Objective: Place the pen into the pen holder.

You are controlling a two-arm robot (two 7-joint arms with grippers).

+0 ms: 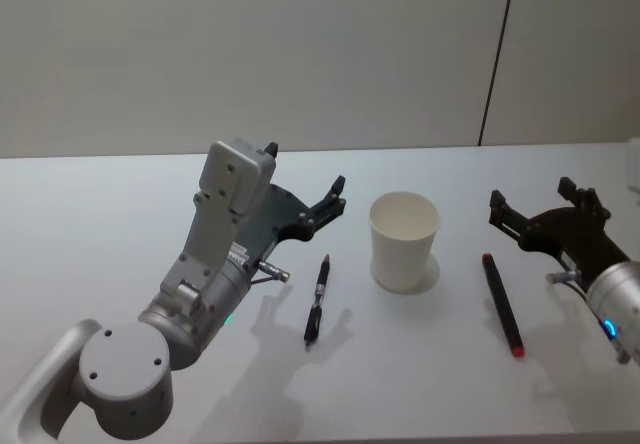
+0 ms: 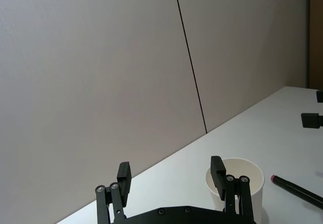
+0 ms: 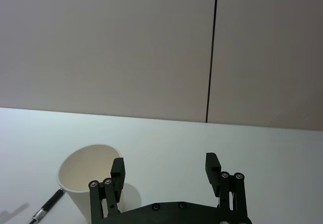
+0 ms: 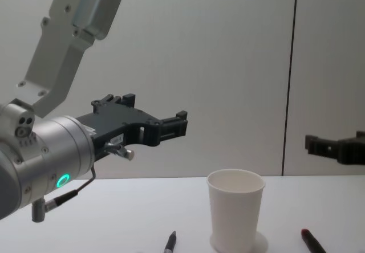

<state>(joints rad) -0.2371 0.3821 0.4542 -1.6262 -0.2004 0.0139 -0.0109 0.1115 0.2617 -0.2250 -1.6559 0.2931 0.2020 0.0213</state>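
Note:
The pen holder, a white paper cup [image 1: 404,240], stands upright and empty at the table's middle. A black pen [image 1: 317,302] lies flat on the table to its left. A dark pen with red ends [image 1: 502,302] lies flat to its right. My left gripper [image 1: 306,166] hovers open and empty above the table, behind the black pen and left of the cup. My right gripper [image 1: 530,192] is open and empty too, held above the table right of the cup, behind the red-ended pen. The left wrist view has the cup [image 2: 237,181] beyond the fingers [image 2: 218,171].
The white table [image 1: 120,194] runs back to a pale wall with a dark vertical seam [image 1: 497,54]. The left arm's grey body [image 1: 200,294] fills the near left.

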